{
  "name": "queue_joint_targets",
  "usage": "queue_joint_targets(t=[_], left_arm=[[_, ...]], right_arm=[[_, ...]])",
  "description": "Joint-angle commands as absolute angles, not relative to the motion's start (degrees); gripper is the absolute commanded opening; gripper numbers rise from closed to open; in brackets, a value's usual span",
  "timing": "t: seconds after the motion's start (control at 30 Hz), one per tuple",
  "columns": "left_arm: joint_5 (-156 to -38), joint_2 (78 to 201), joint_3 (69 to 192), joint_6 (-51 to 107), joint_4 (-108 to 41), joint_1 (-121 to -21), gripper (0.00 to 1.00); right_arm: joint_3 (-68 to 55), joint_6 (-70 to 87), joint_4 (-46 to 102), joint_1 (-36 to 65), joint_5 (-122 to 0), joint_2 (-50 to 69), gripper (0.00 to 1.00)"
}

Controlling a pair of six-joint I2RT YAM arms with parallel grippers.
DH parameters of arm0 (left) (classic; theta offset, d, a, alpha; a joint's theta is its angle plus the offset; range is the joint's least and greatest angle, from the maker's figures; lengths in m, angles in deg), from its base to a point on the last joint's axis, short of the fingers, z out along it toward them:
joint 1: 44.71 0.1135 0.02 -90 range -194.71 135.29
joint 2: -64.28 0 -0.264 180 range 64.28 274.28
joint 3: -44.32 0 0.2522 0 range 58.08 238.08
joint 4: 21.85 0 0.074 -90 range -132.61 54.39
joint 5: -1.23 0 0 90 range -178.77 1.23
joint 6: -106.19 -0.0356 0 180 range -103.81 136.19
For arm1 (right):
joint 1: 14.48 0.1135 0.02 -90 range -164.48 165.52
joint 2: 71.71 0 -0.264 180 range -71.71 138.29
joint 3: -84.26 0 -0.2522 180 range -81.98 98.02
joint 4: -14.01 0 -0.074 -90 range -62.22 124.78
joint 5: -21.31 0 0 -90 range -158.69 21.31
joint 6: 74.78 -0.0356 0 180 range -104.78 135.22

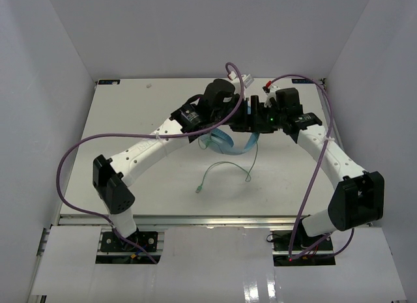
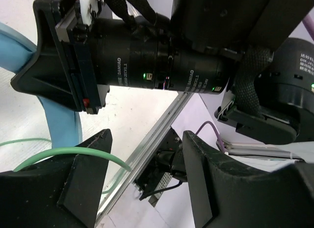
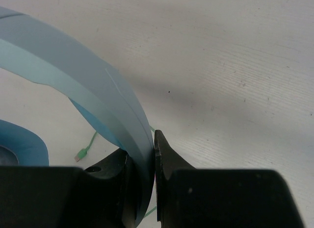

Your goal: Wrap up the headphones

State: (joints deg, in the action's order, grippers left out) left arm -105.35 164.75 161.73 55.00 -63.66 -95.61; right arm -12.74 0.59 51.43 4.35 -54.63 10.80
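Bimanual workcell, overhead and wrist views. The headphones (image 1: pixel 226 141) sit just past the middle of the desk (image 1: pixel 130 120) toward 12 o'clock, beneath the two converging wrists.

The right arm (image 1: pixel 326 150) reaches in from 3 o'clock. In its wrist view the right jaws are closed tight on the light blue headband (image 3: pixel 98 90), which passes edge-on between the two pads.

The left arm (image 1: pixel 150 150) reaches in from 9 o'clock. In its wrist view the left jaws stand wide apart with nothing clamped. The pale green cable (image 2: pixel 73 151) arcs past one fingertip, and contact cannot be told. The headband (image 2: pixel 64 125) shows just beyond that finger.

Key relation: the slack cable (image 1: pixel 221 163) hangs off the headphones toward 6 o'clock, looping on the desk, and ends in the plug (image 1: pixel 198 191) at about 7 o'clock. Its long run therefore lies along the 12-to-6 line, on the near side of both wrists. The headband's own axis is largely hidden by the wrists in the overhead view.

Judged from this layout, the open left jaws are the free and nearer tool for gathering the cable, while the right jaws act as the anchor. Cable is visible looping around the headphones' left end, so wrapping appears under way.
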Motion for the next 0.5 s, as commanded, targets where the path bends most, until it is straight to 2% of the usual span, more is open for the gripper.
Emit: queue_joint_targets(t=[0.0,0.47], left_arm=[[-107.3,166.1,166.7,54.8,-65.1,-94.9,0.7],[-110.3,170.9,175.6,57.5,-66.1,-90.5,0.71]], right_arm=[[-13.5,-1.1,47.4,4.4,-54.1,7.9,0.08],[-20.7,5.4,43.5,7.5,-61.7,2.9,0.08]])
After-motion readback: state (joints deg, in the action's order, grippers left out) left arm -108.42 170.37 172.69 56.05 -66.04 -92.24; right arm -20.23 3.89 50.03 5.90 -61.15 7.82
